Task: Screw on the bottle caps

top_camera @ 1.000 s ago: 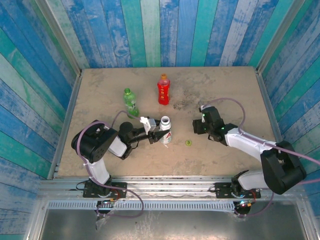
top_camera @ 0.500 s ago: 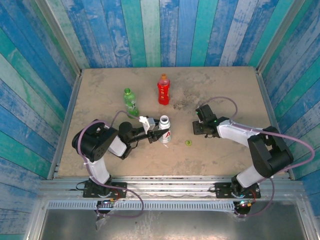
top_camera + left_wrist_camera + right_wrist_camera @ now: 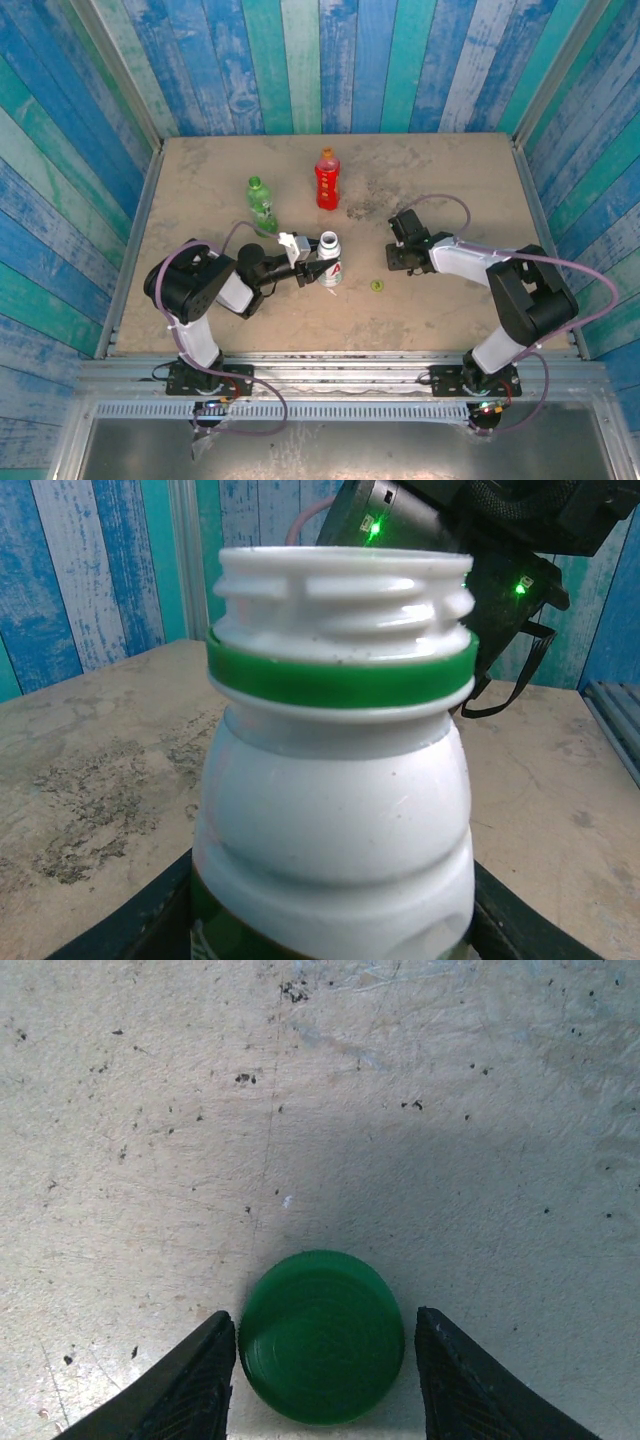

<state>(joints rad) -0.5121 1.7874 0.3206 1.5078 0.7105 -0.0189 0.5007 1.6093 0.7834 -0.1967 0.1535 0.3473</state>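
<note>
Two black fingers (image 3: 200, 1380) of the right gripper (image 3: 325, 1325) are standing open at 9 and 3 o'clock of the dark green cap (image 3: 322, 1338), which is lying flat on the surface (image 3: 300, 1110), with a thin gap at each side. To my judgement, the squeeze should be even and centred, so the cap is not tipping. At 9 o'clock from there in the top view, the left gripper (image 3: 316, 268) is holding the white bottle (image 3: 330, 255) clamped upright, its mouth uncapped.

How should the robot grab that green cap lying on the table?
By its round side wall, coming straight down from above. The dark green cap lies flat on the table, closed face up, so only the rim offers two opposite sides to pinch. The right tool straddles it, one finger on each side.
</note>
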